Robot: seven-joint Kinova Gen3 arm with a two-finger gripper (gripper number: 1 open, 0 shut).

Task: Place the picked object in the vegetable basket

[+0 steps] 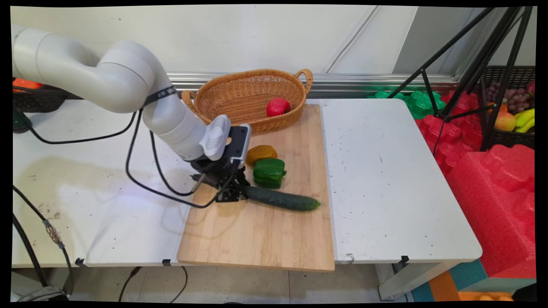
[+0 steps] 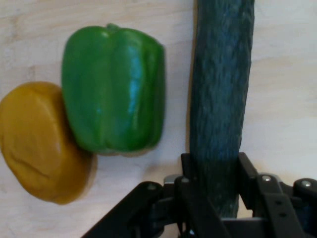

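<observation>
A long dark green cucumber point(image 1: 280, 199) lies on the wooden cutting board point(image 1: 261, 239). My gripper point(image 1: 233, 193) is down at its left end, with the fingers shut on the cucumber point(image 2: 220, 109), one on each side. Just behind the cucumber lies a green bell pepper point(image 1: 269, 172) point(image 2: 115, 89). A yellow-orange pepper point(image 1: 260, 153) point(image 2: 39, 144) touches its far side.
A wicker basket point(image 1: 239, 92) stands at the board's far end with a red pepper point(image 1: 278, 106) inside. The white table point(image 1: 385, 179) extends right. Black tripod legs point(image 1: 471, 64) and red foam lie beyond the right edge. Black cables hang under the arm.
</observation>
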